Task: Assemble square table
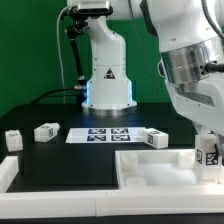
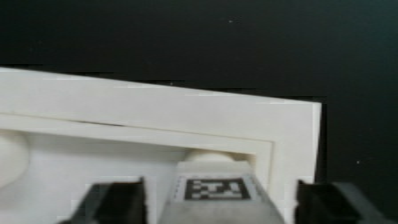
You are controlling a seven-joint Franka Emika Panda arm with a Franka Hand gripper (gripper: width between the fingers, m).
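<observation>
Straddled the upright leg with gripper jaws wide, fingers clear of it, likely needing no hold: socketed at the exterior view's 4 o'clock corner of the square table panel, spare legs loose toward 9 o'clock

The exterior camera sits low, opposite the arm's base. It looks slightly down across the black table, from far enough back to take in the whole spread, with the gripper at the exterior view's right. The wrist camera rides just above the hand and stares straight down between its fingers from very close. Both views catch the tagged leg inside the hand and the white panel beneath it.
</observation>
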